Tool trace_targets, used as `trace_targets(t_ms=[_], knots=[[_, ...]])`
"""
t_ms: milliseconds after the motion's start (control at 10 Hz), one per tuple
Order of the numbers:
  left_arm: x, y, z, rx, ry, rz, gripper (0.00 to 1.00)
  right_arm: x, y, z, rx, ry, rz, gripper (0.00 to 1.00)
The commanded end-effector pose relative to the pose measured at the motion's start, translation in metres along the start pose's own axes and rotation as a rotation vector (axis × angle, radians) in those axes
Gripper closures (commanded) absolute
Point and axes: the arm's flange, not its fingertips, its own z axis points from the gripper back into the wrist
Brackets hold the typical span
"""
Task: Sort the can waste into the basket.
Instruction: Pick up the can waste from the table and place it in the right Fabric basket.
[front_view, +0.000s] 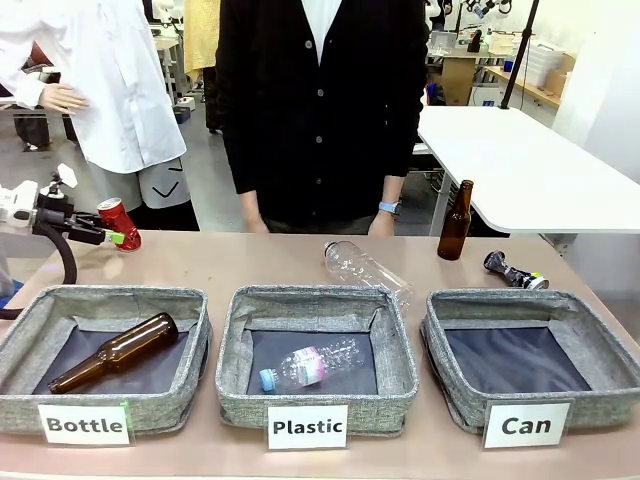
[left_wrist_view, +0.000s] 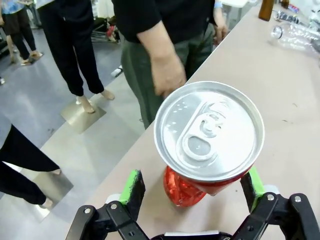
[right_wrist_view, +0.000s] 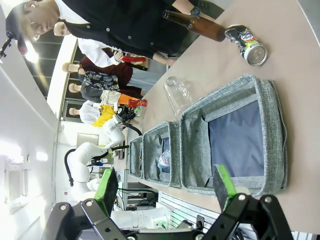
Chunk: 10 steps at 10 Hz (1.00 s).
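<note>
"Front view, far left: what's entered?"
"One crushed shiny red metal can with silver top (front_view: 118, 221), at the far left edge of the tan table (front_view: 250, 262). Left gripper (front_view: 119, 237) straddles it, jaws wide. The left wrist view shows a gap beside one green pad (left_wrist_view: 131, 186), so I'd say it isn't clamped. Step: grasping."
"Next?"
"Close, lift, carry right to the grey fabric basket labelled Can (front_view: 500, 297). Neither can is in it yet. Right gripper (right_wrist_view: 166, 184), jaws wide too, hovers off that basket's near side."
"Second can?"
"Crushed dark grey-black can (front_view: 512, 271), on the table just beyond the basket."
"Obstacles?"
"Upright brown glass bottle (front_view: 456, 220) near the basket's far left corner; clear plastic bottle (front_view: 365, 270) lying mid-table; the person's hand (front_view: 383, 223) at the far edge. Carry high."
</note>
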Motion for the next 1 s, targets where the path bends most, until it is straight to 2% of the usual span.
trace_targets(t_ms=[0, 100, 300, 600, 900], knots=[[0.002, 0.005, -0.003, -0.027, -0.075, -0.027, 0.00, 0.003, 0.001, 0.000, 0.023, -0.014, 0.026, 0.00], [0.002, 0.006, -0.003, -0.036, -0.132, -0.041, 0.00, 0.003, 0.001, 0.000, 0.023, -0.014, 0.026, 0.00], [0.003, 0.005, -0.004, -0.044, -0.184, -0.044, 0.00, 0.003, 0.001, 0.000, 0.023, -0.014, 0.026, 0.00], [0.002, 0.009, -0.012, -0.119, -0.216, -0.023, 0.00, 0.003, 0.001, 0.000, 0.023, -0.014, 0.026, 0.00], [0.001, 0.013, -0.016, -0.132, -0.244, -0.010, 0.00, 0.003, 0.001, 0.000, 0.023, -0.014, 0.026, 0.00]])
